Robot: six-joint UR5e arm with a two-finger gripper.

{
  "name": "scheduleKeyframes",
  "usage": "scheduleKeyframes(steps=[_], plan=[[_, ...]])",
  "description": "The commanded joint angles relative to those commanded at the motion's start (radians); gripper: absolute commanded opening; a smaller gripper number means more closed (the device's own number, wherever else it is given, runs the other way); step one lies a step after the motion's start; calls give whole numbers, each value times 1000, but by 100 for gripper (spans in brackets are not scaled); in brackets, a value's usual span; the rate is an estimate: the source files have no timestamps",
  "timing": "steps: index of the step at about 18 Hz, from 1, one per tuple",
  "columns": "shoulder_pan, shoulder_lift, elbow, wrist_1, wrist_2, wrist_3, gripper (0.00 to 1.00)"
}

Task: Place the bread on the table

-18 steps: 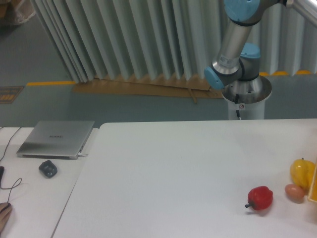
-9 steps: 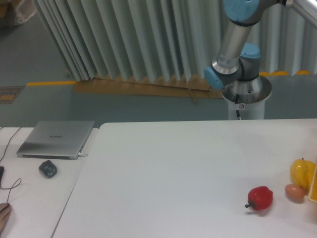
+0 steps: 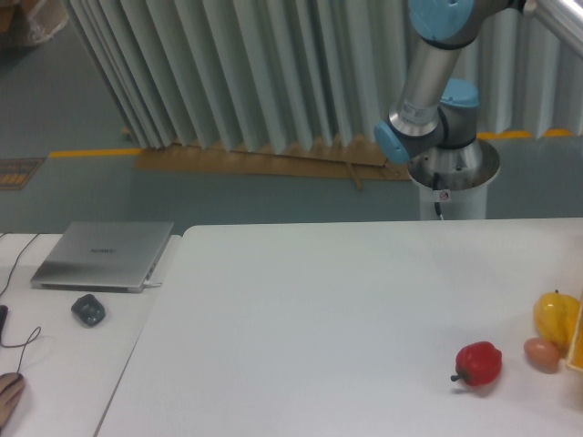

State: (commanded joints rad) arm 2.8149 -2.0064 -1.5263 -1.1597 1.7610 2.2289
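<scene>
one red pepper (image 3: 479, 363) sits on the table (image 3: 310, 319).

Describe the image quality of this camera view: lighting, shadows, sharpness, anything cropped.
In the camera view, the lighting is soft and even, with no strong glare on the white table; the red pepper casts only a faint shadow; the whole frame looks slightly soft and low in detail; the yellow fruit sits at the right edge, beside an object cut off there; the arm leaves the frame at top right, so neither gripper nor bread shows.
</scene>
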Motion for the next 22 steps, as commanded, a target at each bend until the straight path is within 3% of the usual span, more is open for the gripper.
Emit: scheduleKeyframes(steps=[16,17,18,22], plan=[[-2,-41,-2,31,-32,-8,100],[-2,-43,-3,31,-31,-6,84],[0,-43,-3,31,-31,5,76],[2,-45,1,31,-29,11,52]])
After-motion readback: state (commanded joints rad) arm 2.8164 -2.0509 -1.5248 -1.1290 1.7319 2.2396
